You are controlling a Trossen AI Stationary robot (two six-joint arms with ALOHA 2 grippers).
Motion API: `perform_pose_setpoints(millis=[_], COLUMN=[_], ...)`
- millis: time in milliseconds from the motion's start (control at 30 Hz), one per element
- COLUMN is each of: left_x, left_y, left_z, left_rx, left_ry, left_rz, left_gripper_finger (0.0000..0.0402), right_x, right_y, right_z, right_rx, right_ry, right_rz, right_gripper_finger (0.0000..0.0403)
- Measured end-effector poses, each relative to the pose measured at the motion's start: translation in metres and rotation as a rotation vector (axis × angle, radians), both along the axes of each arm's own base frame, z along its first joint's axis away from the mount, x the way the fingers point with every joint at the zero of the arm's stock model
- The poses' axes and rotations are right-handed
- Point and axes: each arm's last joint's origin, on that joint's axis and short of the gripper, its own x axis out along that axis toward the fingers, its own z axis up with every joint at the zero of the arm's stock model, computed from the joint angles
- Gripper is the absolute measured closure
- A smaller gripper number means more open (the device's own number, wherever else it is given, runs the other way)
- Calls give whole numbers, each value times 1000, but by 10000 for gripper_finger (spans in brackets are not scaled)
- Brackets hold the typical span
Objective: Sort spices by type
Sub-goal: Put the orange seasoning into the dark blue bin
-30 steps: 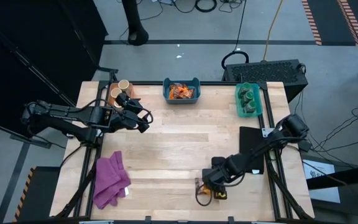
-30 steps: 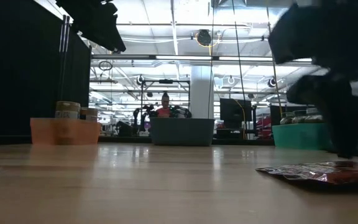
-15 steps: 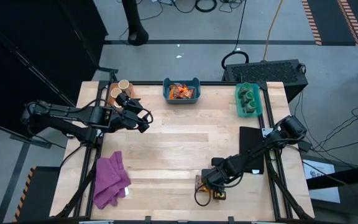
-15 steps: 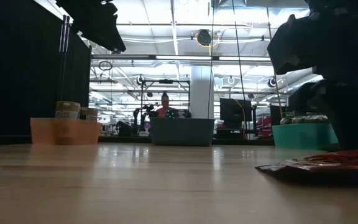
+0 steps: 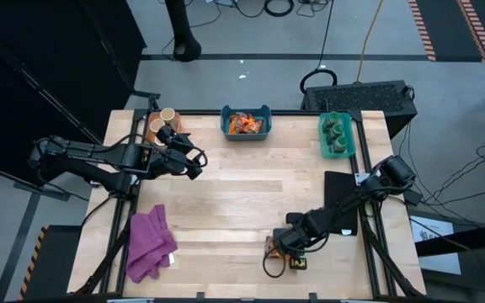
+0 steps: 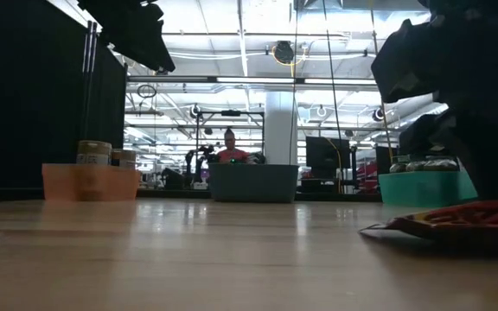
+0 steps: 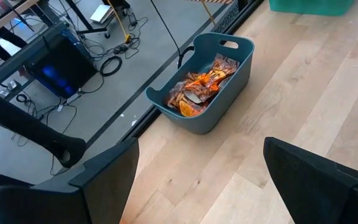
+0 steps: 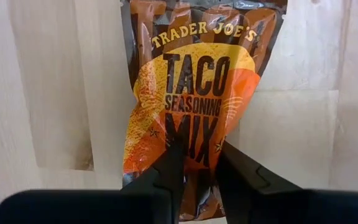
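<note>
An orange-and-dark spice packet point(image 8: 194, 93) printed "Taco Seasoning Mix" lies near the table's near edge point(image 5: 278, 255). My right gripper point(image 8: 197, 163) stands over it from above, shut on it point(image 5: 282, 250). In the low view the packet point(image 6: 456, 220) shows slanted, one end on the wood. My left gripper point(image 5: 194, 162) hangs open in the air at the far left, next to the orange bin point(image 5: 160, 124). Its fingers point(image 7: 104, 180) stand wide apart with nothing between them. My right gripper pinches the packet's middle point(image 8: 194, 146) between its two fingers point(image 8: 168, 169), in the half nearer the wrist. The fingers point steeply down from above. The foil is bunched into a ridge between them. The packet's other end point(image 6: 368, 231) rests on the table.
Three bins stand along the far edge: the orange one with tan jars, a blue one point(image 5: 247, 123) with more orange packets, a teal one point(image 5: 337, 135) with green jars. A purple cloth point(image 5: 150, 244) lies near left. A black pad point(image 5: 341, 202) lies at the right.
My right gripper has shut on the packet without shifting over the table. The packet lay flat a second ago; now it is bunched and raised at the gripper's end, with its other end still on the wood.
</note>
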Motion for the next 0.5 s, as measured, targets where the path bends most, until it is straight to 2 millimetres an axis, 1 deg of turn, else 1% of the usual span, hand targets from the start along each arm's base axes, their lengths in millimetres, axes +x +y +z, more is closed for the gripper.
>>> perform_pose_setpoints(millis=[233,500], left_x=[0,0], left_y=[0,0], left_z=[0,0], left_rx=[0,1], left_ry=[0,0], left_rz=[0,1], left_gripper_finger=[52,52], right_x=[2,6], right_y=[-9,-30], right_z=[5,20], right_rx=[-3,-8], right_ry=[-6,-37], right_rz=[-1,-26], right_gripper_finger=[335,335])
